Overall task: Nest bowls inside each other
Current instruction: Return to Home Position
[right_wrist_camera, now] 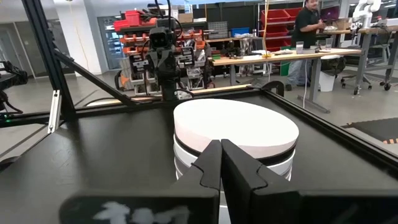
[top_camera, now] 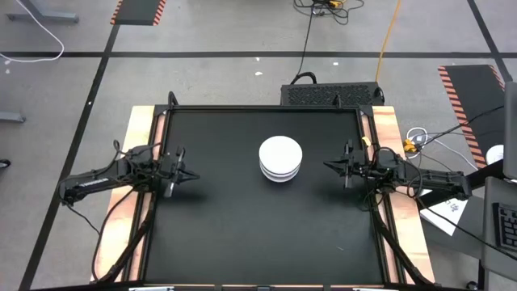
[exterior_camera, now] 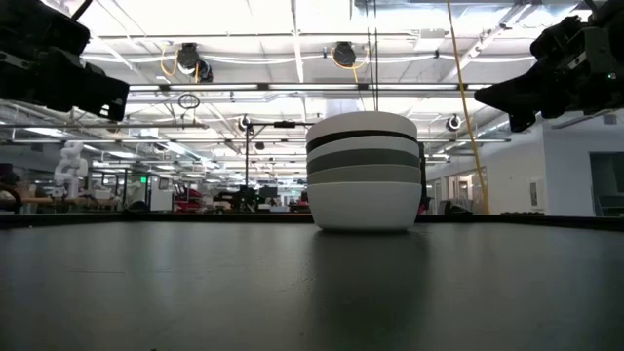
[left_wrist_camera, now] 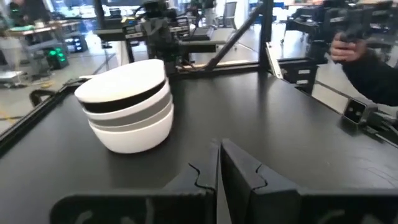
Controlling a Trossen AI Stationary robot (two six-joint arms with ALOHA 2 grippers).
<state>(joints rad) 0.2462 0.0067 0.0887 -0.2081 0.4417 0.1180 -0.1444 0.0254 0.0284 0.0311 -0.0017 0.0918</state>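
You're seeing: left gripper (left_wrist_camera: 219,146), jaws pressing together | bowls (left_wrist_camera: 129,109) sitting nested in one stack beyond it on the black table (left_wrist_camera: 292,130) | white bowl (left_wrist_camera: 121,84) lying uppermost | a person's hand (left_wrist_camera: 345,46) showing past the table's edge

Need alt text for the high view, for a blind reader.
One stack of nested bowls, white on top, stands near the middle of the black table. The left tool and right tool flank it, well apart, holding nothing.
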